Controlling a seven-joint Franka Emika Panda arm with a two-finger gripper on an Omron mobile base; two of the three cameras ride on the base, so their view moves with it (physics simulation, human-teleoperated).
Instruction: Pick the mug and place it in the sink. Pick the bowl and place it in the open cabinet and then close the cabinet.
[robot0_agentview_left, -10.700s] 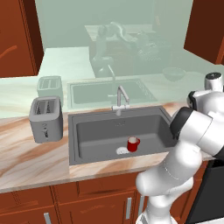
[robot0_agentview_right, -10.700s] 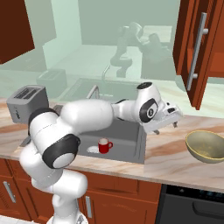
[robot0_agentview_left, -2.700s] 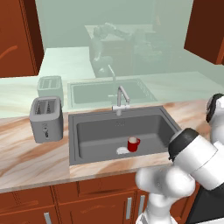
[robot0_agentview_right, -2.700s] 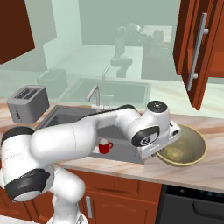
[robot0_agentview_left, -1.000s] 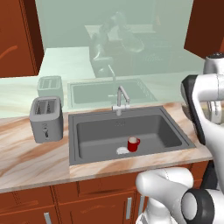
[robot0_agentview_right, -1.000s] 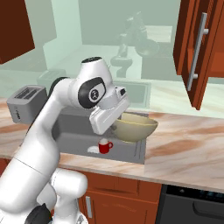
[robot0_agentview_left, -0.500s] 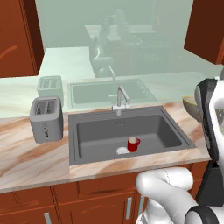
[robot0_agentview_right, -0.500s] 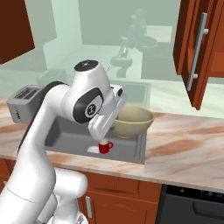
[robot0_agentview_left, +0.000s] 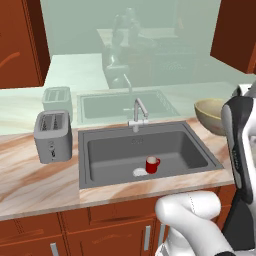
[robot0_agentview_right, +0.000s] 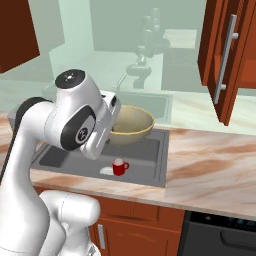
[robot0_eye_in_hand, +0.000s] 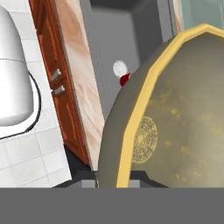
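The bowl (robot0_agentview_right: 129, 124) rides in the air above the sink (robot0_agentview_right: 150, 150), carried by the arm with the pincer (robot0_eye_in_hand: 117, 183) nearly shut on its rim; in the hand view the yellow edge runs down between the fingertips. The bowl is wide, olive-tan, with a thin yellowish rim and a round patterned mark low on the inside. It hangs well short of the cabinet (robot0_agentview_right: 227, 60), whose door stands open up and to the right. The mug (robot0_agentview_left: 152, 164) already sits in the basin beside the drain (robot0_agentview_left: 139, 172). The hold looks thin for so wide a dish: a rim pinch at one edge could let it swing or slip during a fast lift and drop into the sink onto the mug. The bowl's far edge could also clip the open door or the shelf lip on the way in.
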